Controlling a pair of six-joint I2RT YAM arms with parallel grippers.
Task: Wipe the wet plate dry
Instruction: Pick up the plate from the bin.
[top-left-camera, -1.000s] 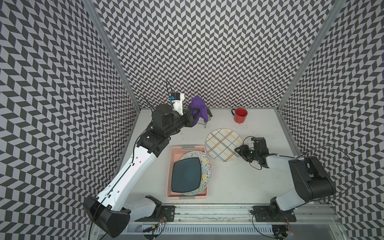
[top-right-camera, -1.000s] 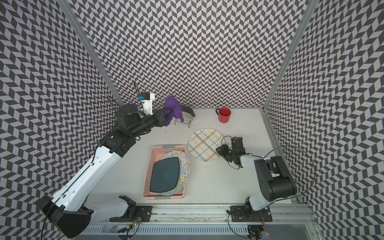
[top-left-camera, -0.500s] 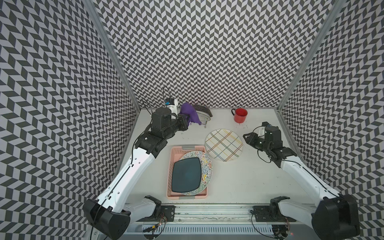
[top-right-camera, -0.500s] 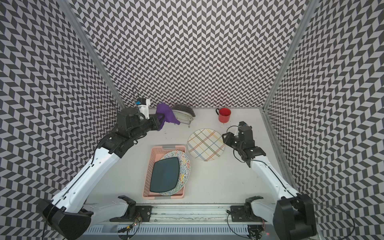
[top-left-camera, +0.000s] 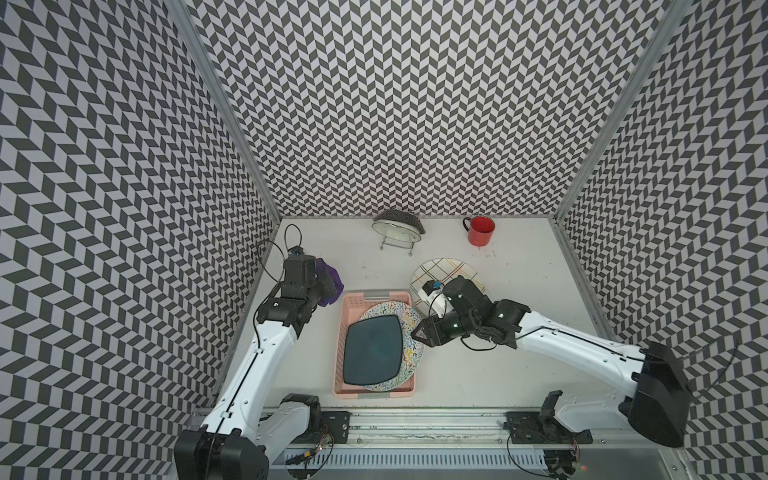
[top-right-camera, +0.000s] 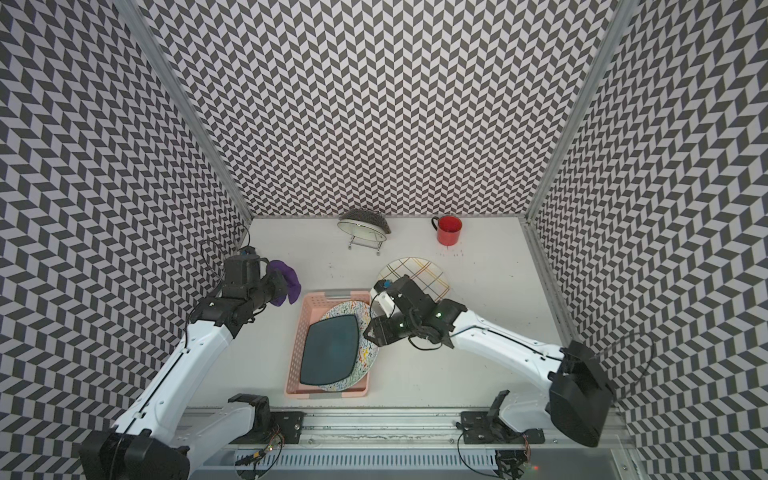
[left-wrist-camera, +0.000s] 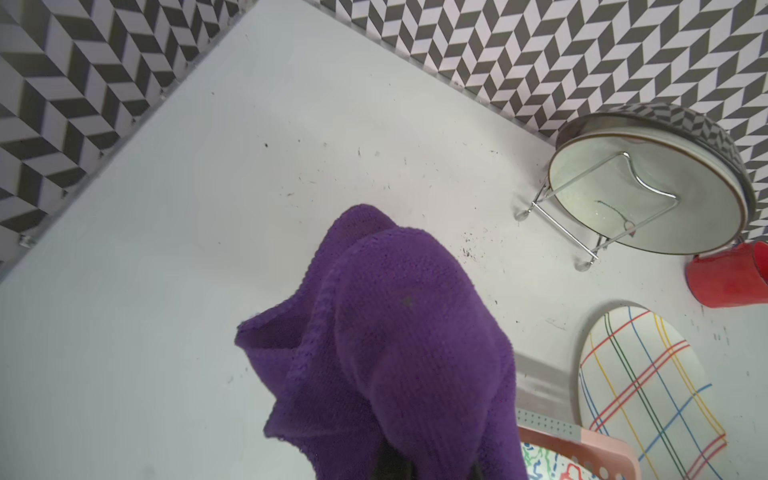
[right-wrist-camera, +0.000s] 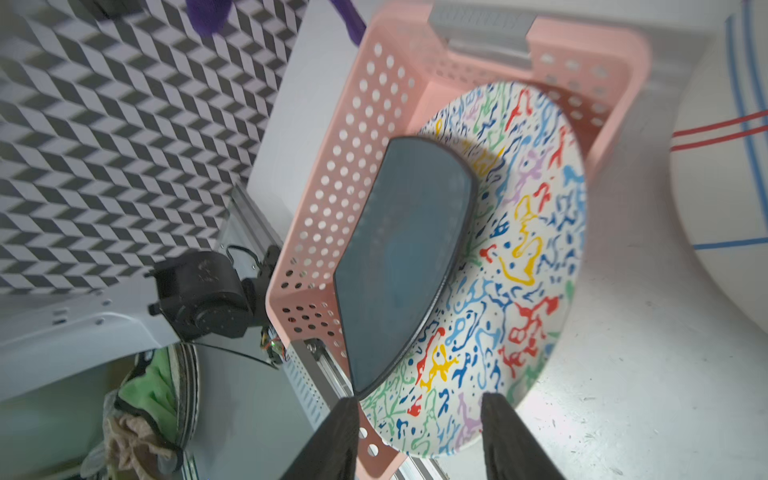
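My left gripper is shut on a bunched purple cloth, held above the table left of the pink basket; the cloth hides its fingers. In the basket a squiggle-patterned round plate lies under a dark blue-grey square plate. My right gripper is open at the basket's right side, above the squiggle plate's rim, with nothing between its fingers. A plaid plate lies flat behind that arm. A white plate leans in a wire rack at the back. Which plate is wet I cannot tell.
A red mug stands at the back right. Chevron-patterned walls close in the left, back and right sides. The arm bases and a metal rail run along the front edge. Dark specks dot the white table.
My left gripper carried the cloth from the rack at the back down to the basket's left. My right arm swung from beside the plaid plate over to the squiggle plate's rim.
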